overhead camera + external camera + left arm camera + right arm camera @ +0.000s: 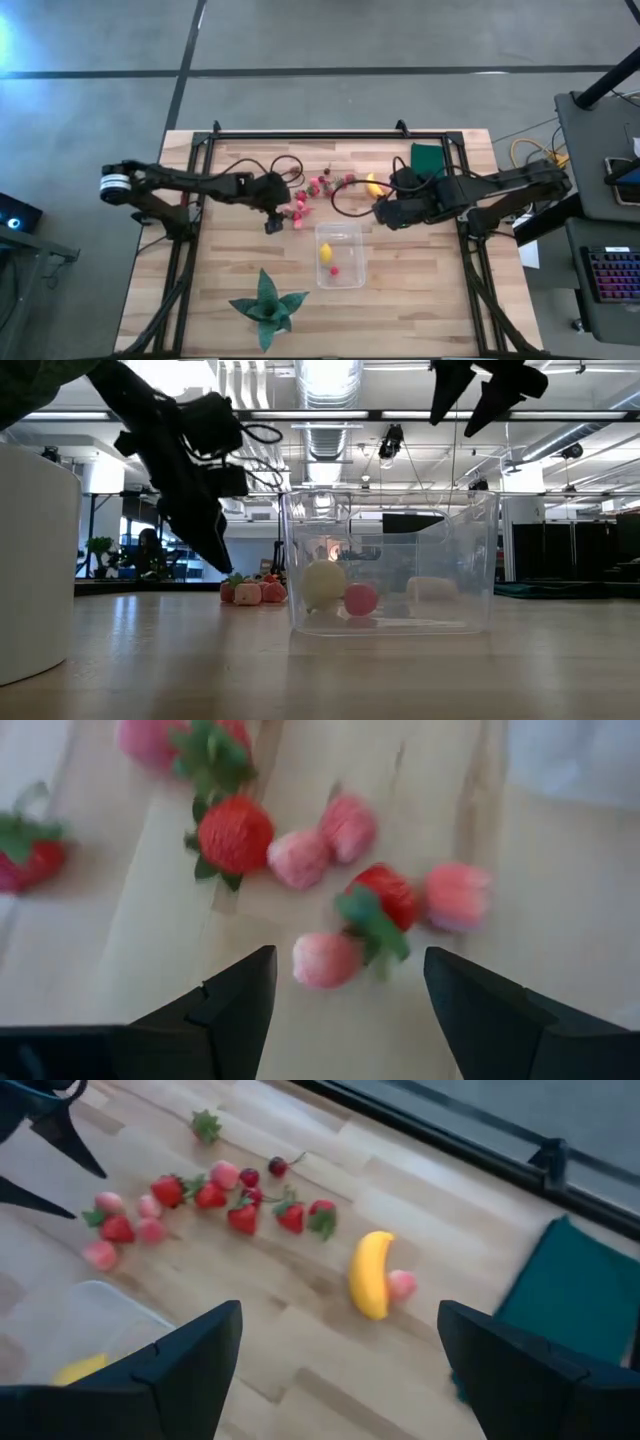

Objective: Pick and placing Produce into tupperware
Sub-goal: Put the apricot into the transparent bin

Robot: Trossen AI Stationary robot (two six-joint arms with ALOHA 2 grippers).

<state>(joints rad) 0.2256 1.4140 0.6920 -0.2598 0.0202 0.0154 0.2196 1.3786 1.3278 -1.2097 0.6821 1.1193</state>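
Observation:
Several small red and pink strawberry pieces [305,197] lie scattered on the wooden table, left of the yellow banana [373,185]. The clear tupperware [352,238] stands nearer, holding the yellow lemon [325,253] and one red piece [335,270]. My left gripper [272,224] is open, low over the nearest strawberries. In the left wrist view a pale pink piece [327,960] lies just ahead, between the fingers of the left gripper [350,965]. My right gripper [383,212] is open and raised, just right of the tupperware's far end. In its wrist view the right gripper [340,1310] faces the banana [370,1273].
A dark green flat rectangle [430,160] lies at the far right of the table, beyond the banana. A green spiky-leaved plant [265,305] stands near the near edge, left of the tupperware. A black frame rail [330,134] borders the table's far edge.

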